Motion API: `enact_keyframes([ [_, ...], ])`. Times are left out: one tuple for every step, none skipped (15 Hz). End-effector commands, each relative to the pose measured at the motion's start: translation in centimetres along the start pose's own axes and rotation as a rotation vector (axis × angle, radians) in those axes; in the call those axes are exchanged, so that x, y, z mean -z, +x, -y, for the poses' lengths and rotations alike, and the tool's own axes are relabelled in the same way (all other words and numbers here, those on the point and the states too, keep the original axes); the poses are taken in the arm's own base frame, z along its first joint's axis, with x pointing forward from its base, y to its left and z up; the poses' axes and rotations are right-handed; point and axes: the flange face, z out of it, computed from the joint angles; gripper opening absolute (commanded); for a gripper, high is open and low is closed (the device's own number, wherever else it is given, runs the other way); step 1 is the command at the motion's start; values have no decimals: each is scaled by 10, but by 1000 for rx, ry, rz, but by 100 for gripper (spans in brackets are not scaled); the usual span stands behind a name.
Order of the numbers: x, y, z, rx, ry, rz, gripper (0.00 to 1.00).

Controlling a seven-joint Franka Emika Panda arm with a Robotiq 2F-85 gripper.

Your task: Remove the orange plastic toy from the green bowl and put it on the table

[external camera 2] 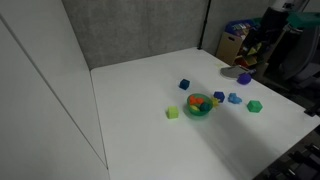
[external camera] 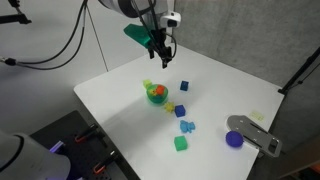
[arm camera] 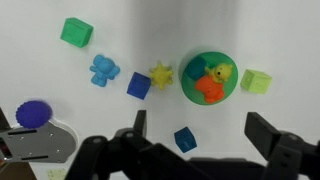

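Observation:
The orange plastic toy [arm camera: 209, 88] lies inside the green bowl [arm camera: 190, 84] together with a small yellow piece [arm camera: 221, 72]. The bowl stands on the white table [arm camera: 150, 30] and shows in both exterior views [external camera: 156, 94] [external camera 2: 199, 105], with the toy [external camera: 155, 92] [external camera 2: 194, 101] inside it. My gripper [arm camera: 197, 127] is open and empty, high above the table, its fingers to either side of a blue cube [arm camera: 186, 139] far below. In an exterior view the gripper [external camera: 161, 46] hangs above the table's far part.
Around the bowl lie a light green block [arm camera: 256, 81], a yellow star [arm camera: 161, 75], a blue cube [arm camera: 139, 85], a light blue figure [arm camera: 103, 70], a green block [arm camera: 76, 32] and a purple ball [arm camera: 32, 113]. A grey device [external camera: 255, 131] rests near the table edge.

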Motion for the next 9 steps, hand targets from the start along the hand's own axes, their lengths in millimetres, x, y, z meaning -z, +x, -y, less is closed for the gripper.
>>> enact_keyframes([
  [-14, 29, 10, 29, 37, -7, 100],
  [-21, 34, 13, 38, 42, -4, 100],
  [-30, 38, 17, 50, 46, -2, 100],
  [-38, 43, 20, 61, 48, 3, 100],
  [-49, 47, 24, 76, 49, 11, 100],
  [-59, 50, 27, 89, 49, 17, 100],
  [-70, 54, 30, 105, 48, 23, 100],
  [-80, 57, 33, 117, 49, 33, 100],
  [-92, 59, 35, 126, 48, 43, 100],
])
